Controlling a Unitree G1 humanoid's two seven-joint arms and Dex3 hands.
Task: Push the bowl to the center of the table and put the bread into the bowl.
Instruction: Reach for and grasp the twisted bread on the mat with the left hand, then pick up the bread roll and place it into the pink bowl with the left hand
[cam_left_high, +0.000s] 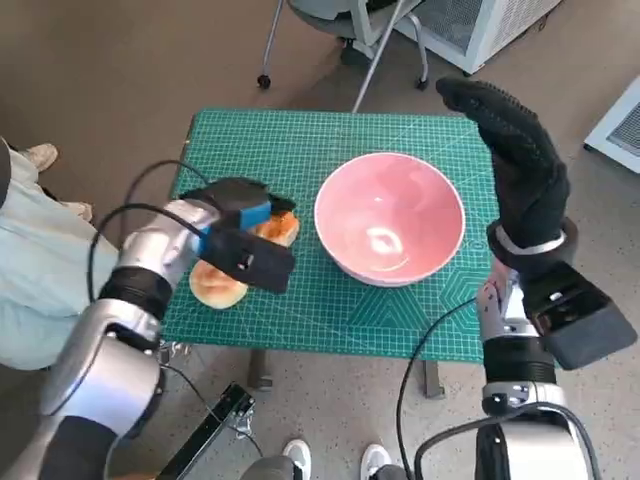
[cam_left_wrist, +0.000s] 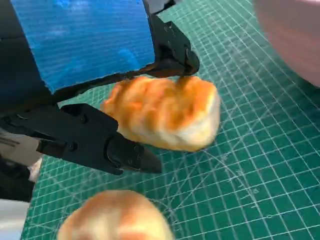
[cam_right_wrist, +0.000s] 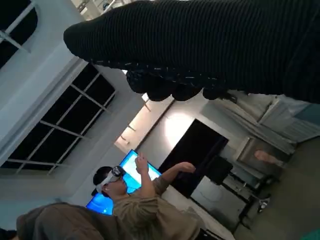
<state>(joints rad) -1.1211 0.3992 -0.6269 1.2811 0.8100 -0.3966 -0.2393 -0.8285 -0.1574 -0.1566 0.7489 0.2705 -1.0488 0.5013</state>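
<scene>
Black fingers (cam_left_wrist: 125, 155) of the left hand (cam_left_high: 238, 215) clamp a golden bread roll (cam_left_wrist: 165, 117) just above the green gridded surface (cam_left_high: 400, 310), left of the pink round bowl (cam_left_high: 389, 217). The gloved right hand (cam_left_high: 515, 150), fingers straight and together, hangs empty just right of the bowl.

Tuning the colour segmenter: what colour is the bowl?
Pink, inside and out. The bowl shows best in the head view, on the green cutting mat.
</scene>
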